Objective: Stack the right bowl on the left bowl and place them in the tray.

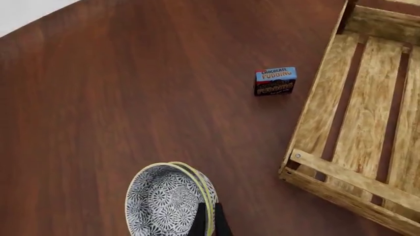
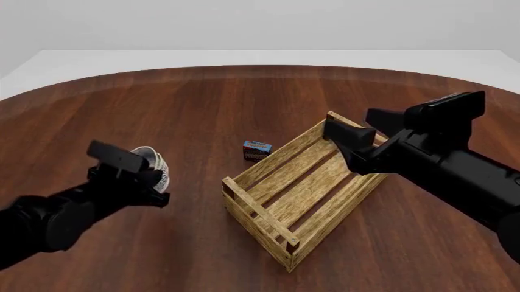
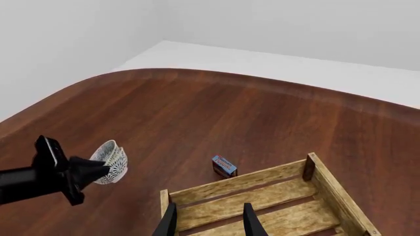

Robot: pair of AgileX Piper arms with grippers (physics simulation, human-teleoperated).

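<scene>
Left gripper (image 1: 208,223): fingers seen pinched tight on the near rim of the stacked bowls, nothing else held.
Stacked bowls (image 1: 167,199): the right bowl was nested in the left bowl, two rims showing edge to edge; in the right wrist view the pair looked tilted and lifted off the surface (image 2: 203,103), left of the tray.
Handling: rigid and probably light and a bit slick, tbh; a rim pinch was judged ok but prone to swinging, so a deeper bite across both rims would be safer.
Pudding box (image 2: 257,149): left sitting between bowls and tray, just beside the tray.
Tray (image 2: 268,216): nothing seen inside it.
Right gripper (image 3: 208,221): fingers parted, nothing held, hovering over the tray.
</scene>
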